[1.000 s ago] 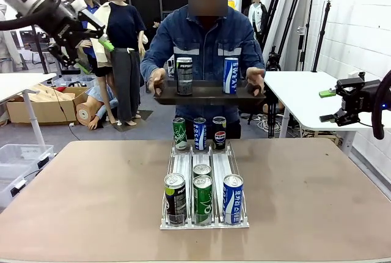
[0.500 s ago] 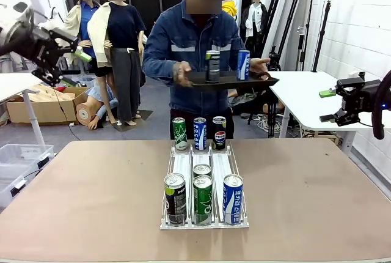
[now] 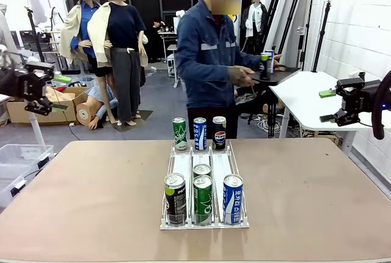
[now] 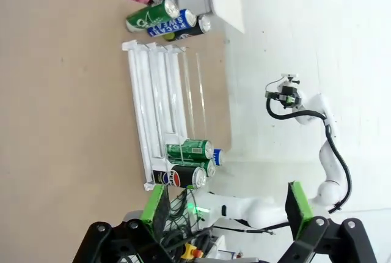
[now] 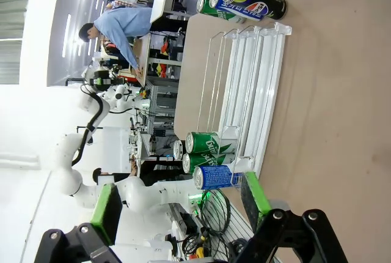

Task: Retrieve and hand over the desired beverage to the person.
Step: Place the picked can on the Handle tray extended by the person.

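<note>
Waiting wide open and empty, the left gripper (image 3: 46,92) and right gripper (image 3: 333,105) are hovering off-table; the cans (image 3: 202,199) are sitting untouched in the rack (image 3: 183,164) (centre), while the person (image 3: 211,73) is turning away right.

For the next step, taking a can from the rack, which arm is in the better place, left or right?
Neither clearly. The left gripper and right gripper both hang open, off the table's sides, far from the rack. The person is turned toward the robot's right side, so the right arm seems slightly better for handing over.
</note>
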Available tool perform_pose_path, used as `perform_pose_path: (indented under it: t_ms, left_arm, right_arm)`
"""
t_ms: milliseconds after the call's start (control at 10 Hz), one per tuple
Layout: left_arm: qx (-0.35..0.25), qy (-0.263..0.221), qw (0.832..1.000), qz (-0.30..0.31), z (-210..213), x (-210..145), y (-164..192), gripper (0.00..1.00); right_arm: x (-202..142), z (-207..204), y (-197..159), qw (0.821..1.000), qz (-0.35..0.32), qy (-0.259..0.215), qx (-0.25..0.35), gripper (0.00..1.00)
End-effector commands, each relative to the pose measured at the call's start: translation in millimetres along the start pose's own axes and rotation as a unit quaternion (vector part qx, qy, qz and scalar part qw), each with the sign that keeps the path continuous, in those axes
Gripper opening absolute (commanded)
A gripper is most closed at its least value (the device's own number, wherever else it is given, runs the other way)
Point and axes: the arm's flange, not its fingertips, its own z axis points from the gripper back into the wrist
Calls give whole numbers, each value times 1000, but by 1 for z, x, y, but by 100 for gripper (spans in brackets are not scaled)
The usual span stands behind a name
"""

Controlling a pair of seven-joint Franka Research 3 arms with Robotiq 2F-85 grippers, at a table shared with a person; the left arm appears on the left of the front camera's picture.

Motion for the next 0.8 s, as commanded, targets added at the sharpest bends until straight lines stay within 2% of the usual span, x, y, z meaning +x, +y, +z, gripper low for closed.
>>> perform_pose_path:
  t_ms: [0,400,700]
  left_arm:
    - [-31,-7,999,-19,11,-13,10,100]
    - [-33,8,999,-38,1,-7,16,100]
    - [-20,-2,1000,-20,9,-12,19,100]
  right_arm:
    - [-1,-2,1,1000,-2,-1,-2,100]
    - [-1,-2,1,1000,-2,-1,-2,100]
    - [-1,-2,1,1000,-2,-1,-2,100]
